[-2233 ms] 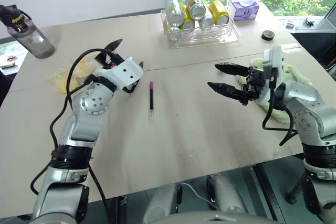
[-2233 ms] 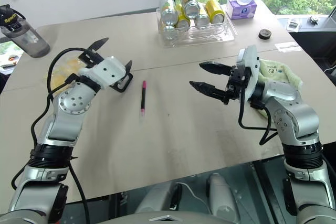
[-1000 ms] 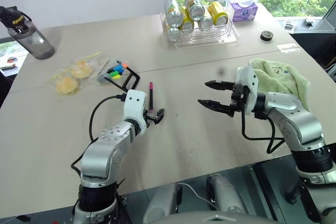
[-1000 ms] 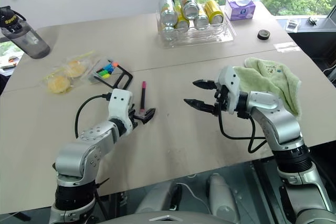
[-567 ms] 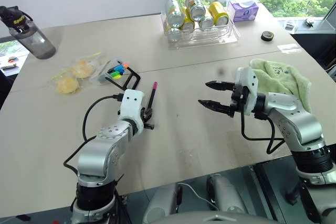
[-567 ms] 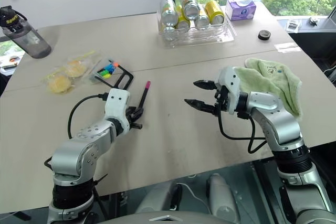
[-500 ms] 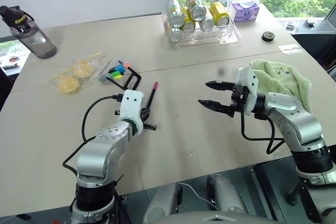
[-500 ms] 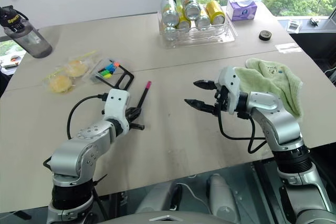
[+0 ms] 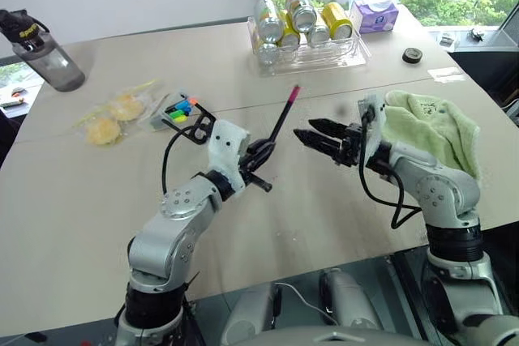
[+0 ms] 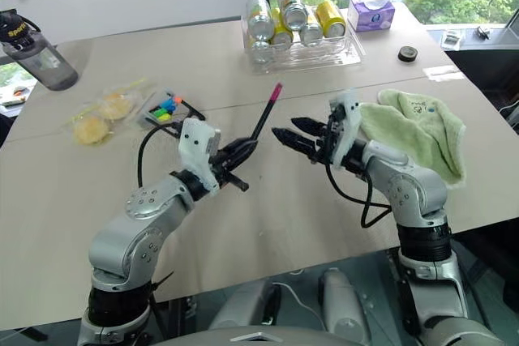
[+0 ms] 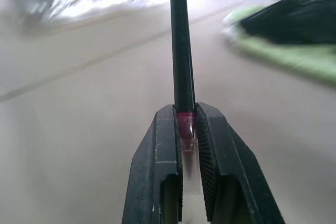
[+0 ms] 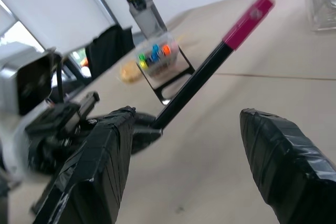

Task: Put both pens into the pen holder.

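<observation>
One pen of the two is in hand: the slim black-barrelled pen with magenta ends (image 9: 280, 119) is pinched at its lower end by the left gripper (image 9: 258, 154), whose two black fingers are closed tight on it, as the left wrist view shows. The pen is off the table, slanting up toward the centre of the frame, its magenta tip highest. The right gripper (image 9: 323, 137), just right of centre, faces the pen with its black fingers spread apart and nothing between them; in the right wrist view the barrel passes through the gap without touching either finger.

The small black-framed pen holder with see-through sides (image 9: 185, 113) sits left of centre on the beige table (image 9: 324, 200), beside the left arm, with green, orange and blue marker tops showing in it. Pens already stand in it.

As a judgement, the task is at a late stage: the last pen is lifted but not delivered. I cannot find another loose pen. Left to do: carry this pen to the holder and drop it in.
</observation>
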`<move>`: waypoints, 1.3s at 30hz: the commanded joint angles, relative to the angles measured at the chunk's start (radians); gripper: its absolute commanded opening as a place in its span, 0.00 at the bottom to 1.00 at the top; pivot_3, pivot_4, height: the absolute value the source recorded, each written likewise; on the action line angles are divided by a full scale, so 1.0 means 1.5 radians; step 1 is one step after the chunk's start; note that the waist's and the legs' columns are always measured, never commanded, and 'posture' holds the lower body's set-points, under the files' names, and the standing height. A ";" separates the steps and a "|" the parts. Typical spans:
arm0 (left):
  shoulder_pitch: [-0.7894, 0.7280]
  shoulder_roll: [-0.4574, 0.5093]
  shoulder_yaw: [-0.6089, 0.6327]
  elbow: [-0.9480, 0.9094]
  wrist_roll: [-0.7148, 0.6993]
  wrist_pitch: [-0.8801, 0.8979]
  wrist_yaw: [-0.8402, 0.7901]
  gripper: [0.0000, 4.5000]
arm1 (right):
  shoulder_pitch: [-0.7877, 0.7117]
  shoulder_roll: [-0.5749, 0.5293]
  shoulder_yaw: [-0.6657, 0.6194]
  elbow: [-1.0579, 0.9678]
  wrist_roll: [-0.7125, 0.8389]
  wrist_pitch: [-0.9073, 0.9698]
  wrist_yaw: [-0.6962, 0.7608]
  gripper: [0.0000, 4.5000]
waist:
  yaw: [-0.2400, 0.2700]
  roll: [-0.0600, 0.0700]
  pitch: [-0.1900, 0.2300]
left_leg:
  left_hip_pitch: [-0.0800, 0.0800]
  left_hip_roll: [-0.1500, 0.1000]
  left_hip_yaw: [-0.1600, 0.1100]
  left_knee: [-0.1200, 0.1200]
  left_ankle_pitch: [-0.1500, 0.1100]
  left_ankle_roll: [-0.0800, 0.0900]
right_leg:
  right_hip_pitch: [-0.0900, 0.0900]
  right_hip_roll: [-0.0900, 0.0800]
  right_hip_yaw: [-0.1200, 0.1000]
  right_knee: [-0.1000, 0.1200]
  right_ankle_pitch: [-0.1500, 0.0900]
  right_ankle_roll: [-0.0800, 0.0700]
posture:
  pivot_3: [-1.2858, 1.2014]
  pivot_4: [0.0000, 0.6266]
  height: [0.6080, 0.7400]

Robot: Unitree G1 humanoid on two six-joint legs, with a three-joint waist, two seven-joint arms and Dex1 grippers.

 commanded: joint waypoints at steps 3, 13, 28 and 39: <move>0.015 0.009 -0.014 -0.029 -0.035 -0.068 -0.052 0.01 | -0.050 0.061 -0.075 -0.001 0.095 0.048 -0.107 0.75 | 0.000 0.000 0.000 | 0.000 0.000 0.000 0.000 0.000 0.000 | 0.000 0.000 0.000 0.000 0.000 0.000 | 0.52 0.24 0.99; 0.037 0.029 -0.011 -0.033 -0.066 -0.074 -0.073 0.00 | -0.068 0.064 -0.077 -0.002 0.155 0.067 -0.120 0.48 | -0.001 0.000 0.000 | 0.000 0.000 0.000 0.000 0.000 0.000 | 0.000 0.000 0.000 0.000 0.000 0.000 | 0.52 0.24 0.99; 0.026 0.113 -0.013 -0.028 -0.131 0.000 -0.105 0.81 | -0.083 -0.036 0.076 -0.042 0.039 0.004 -0.028 0.02 | -0.002 0.000 0.000 | 0.000 0.000 0.000 0.000 0.000 0.000 | 0.000 0.001 0.000 0.000 0.000 0.000 | 0.52 0.24 0.99; -0.109 0.175 -0.007 0.013 -0.163 0.080 -0.120 0.91 | -0.186 -0.111 0.231 -0.090 -0.045 -0.011 0.125 0.02 | -0.001 0.000 0.000 | 0.000 0.000 0.000 0.000 0.000 0.000 | 0.000 0.000 -0.001 -0.001 0.000 0.000 | 0.52 0.24 0.99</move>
